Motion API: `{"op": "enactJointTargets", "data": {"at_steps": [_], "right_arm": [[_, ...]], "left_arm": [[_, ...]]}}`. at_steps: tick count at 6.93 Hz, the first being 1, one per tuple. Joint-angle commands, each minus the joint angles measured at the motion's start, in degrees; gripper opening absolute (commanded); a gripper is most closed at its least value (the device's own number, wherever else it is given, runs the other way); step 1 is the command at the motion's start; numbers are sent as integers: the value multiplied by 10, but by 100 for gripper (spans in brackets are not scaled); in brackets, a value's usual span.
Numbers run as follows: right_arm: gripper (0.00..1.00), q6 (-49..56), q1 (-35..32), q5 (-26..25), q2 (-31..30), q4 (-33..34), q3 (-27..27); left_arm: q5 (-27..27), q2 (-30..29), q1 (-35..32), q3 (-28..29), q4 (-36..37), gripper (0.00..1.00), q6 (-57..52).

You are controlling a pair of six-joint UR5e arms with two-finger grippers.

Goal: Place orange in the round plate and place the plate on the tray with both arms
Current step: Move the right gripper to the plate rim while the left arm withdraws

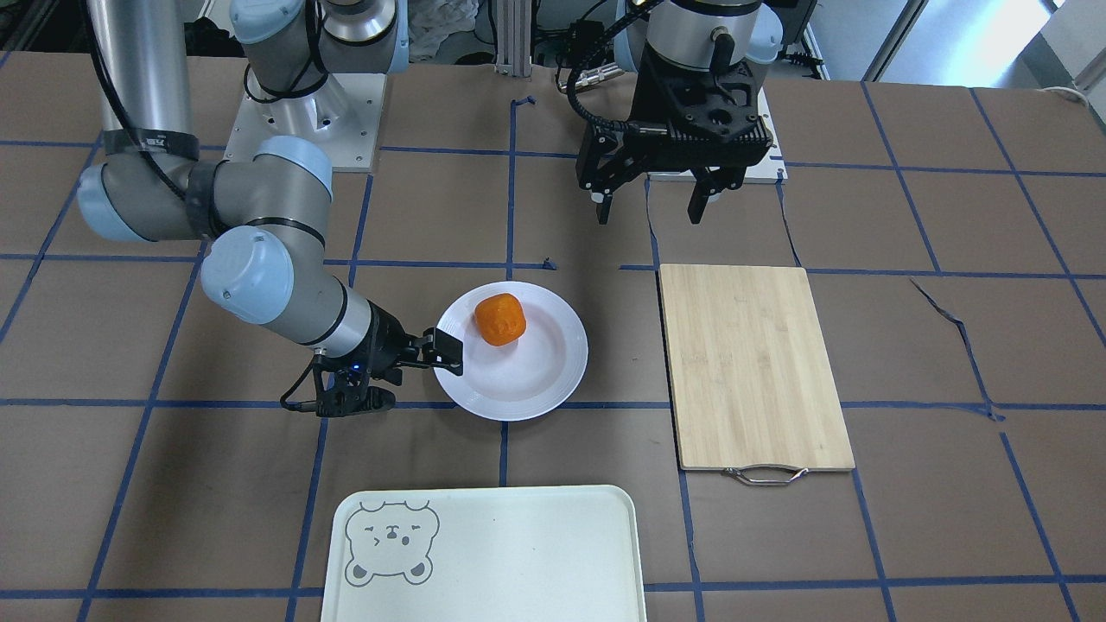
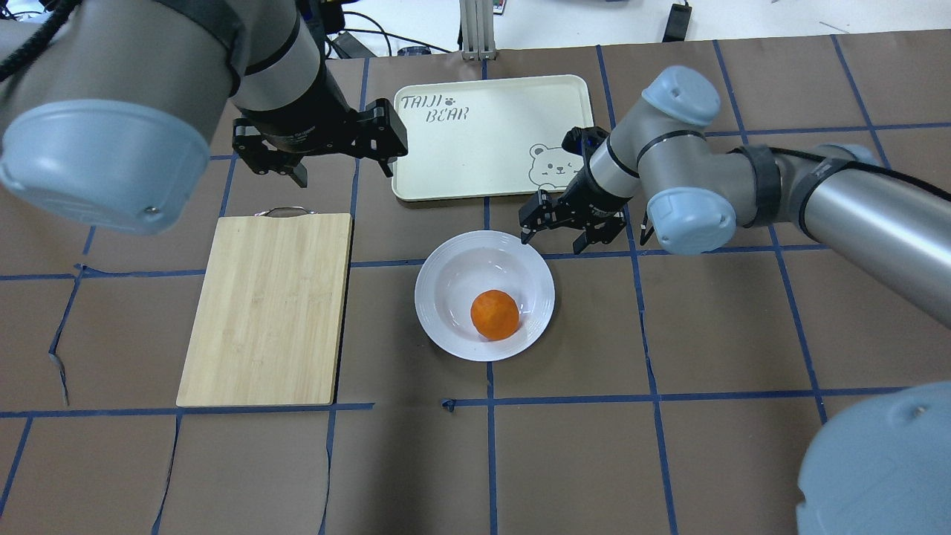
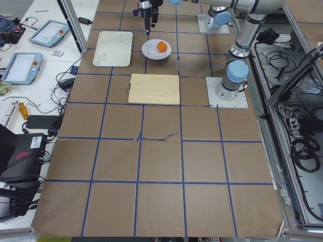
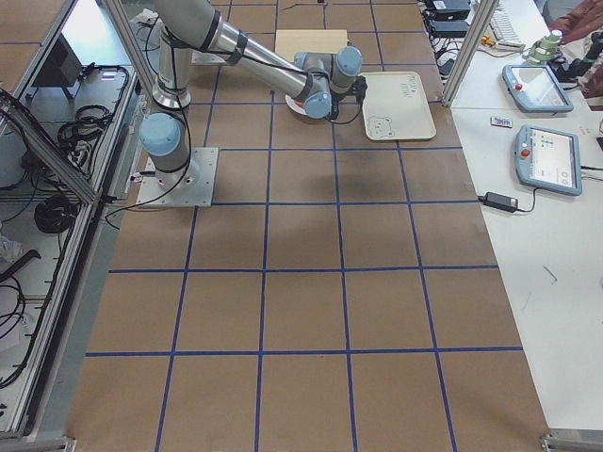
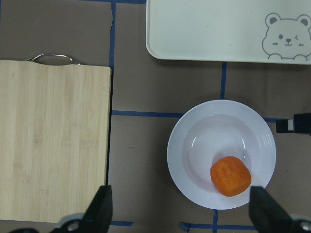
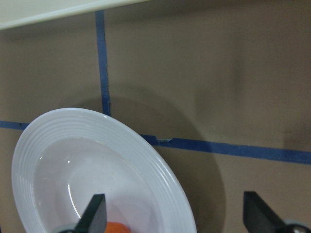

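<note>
We read only one piece of lettering: "TAIJI BEAR", in grey hand-drawn capitals on two lines with a small paw print after the first word. It is printed in one corner of the tray. A grey cartoon bear face sits in the diagonally opposite corner. In the side views, the teach pendants have lit screens too small for us to read.

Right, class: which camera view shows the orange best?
The left wrist-mounted view: the orange sits large and unobstructed in the round plate. Overhead and front-facing show it whole but smaller; exterior left, a tiny dot; right wrist, a sliver at the bottom edge; exterior right doesn't show it.
</note>
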State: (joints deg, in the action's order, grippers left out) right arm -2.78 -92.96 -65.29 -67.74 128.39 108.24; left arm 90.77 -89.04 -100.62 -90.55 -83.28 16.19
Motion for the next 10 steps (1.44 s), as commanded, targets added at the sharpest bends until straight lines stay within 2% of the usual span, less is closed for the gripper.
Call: {"op": "enactJointTargets", "data": {"at_steps": [1,2,3,4,6,7,8,9,10], "right_arm": [[100,-3,0,4,11,60,40],[100,-3,-2,16,13,70,46],[95,-6,-1,37,13,66,50],[72,-8,-2,58,14,72,61],[61,-17,-2,62,13,74,79],[40,-36,-2,62,12,67,78],[28,-41,-1,61,13,64,79],[10,-44,0,76,13,65,74],[0,-60,2,105,12,66,72]], "left_arm": [[2,13,49,-6,-13,100,-4],[2,12,57,0,-6,100,-17],[2,13,61,7,-11,100,-56],[-3,13,72,11,-11,100,-78],[-12,16,74,24,-62,100,-145],[-10,15,75,27,-64,100,-146],[-12,16,75,24,-64,100,-148],[-13,16,75,22,-63,100,-147],[-13,16,75,23,-63,100,-147]]}}
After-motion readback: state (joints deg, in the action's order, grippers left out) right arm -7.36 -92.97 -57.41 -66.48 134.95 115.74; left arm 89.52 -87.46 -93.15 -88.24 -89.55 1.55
